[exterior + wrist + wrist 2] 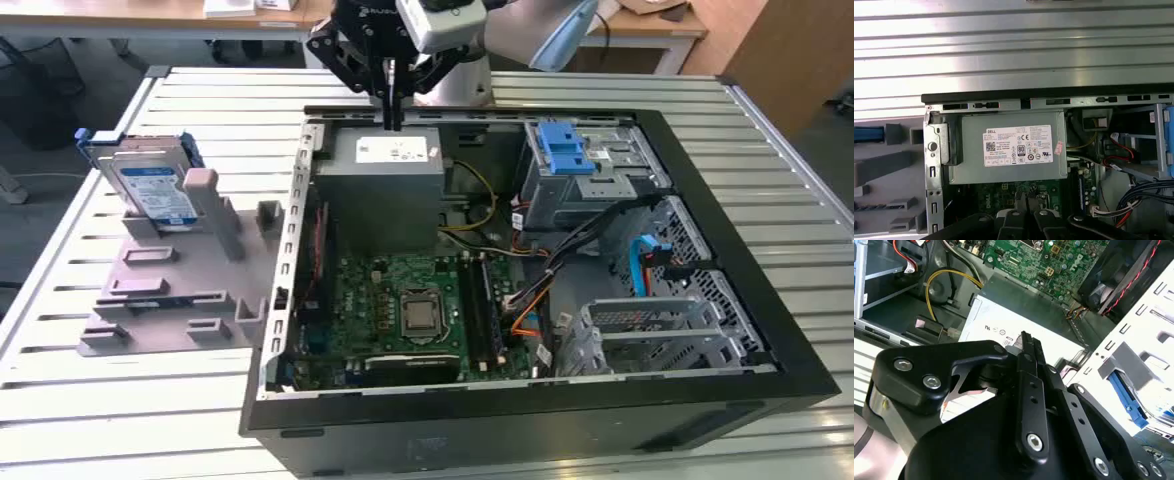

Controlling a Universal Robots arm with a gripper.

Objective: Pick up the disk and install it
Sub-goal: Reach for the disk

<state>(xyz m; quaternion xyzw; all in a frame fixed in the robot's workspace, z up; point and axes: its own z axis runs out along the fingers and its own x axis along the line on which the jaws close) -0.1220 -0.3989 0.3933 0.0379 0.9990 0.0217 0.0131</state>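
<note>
In the exterior view, the disk [150,185] is standing on a holder [174,290] at the case's [534,412] nine o'clock; the gripper [394,122] is hanging over the power supply [387,190] inside.

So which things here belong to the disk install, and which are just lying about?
Job: disk, upright in grey holder; gripper, jaws shut, over the power-supply box; open computer case.
Lying about: that power-supply box, motherboard, cables.

Robotics lab: slatted metal table [134,430], opened computer case [534,412].
</note>
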